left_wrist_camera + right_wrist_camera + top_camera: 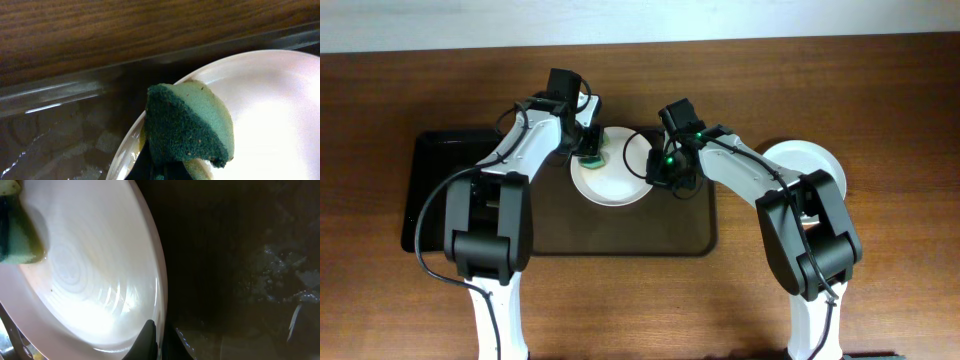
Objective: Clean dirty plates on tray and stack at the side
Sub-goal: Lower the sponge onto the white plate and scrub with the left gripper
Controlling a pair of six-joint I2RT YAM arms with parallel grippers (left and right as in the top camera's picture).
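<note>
A white plate (612,180) rests on the dark brown tray (620,240) near its far edge. My left gripper (590,152) is shut on a green sponge (190,125) and presses it on the plate's (270,110) left part. My right gripper (660,172) is shut on the plate's right rim (159,305), one finger inside and one outside. The sponge also shows in the right wrist view (17,235). Another white plate (810,165) lies on the table to the right of the tray.
A smaller black tray (435,190) lies to the left of the brown tray. The brown tray's raised rim (75,92) runs just behind the plate. Wet smears lie on the tray floor (280,275).
</note>
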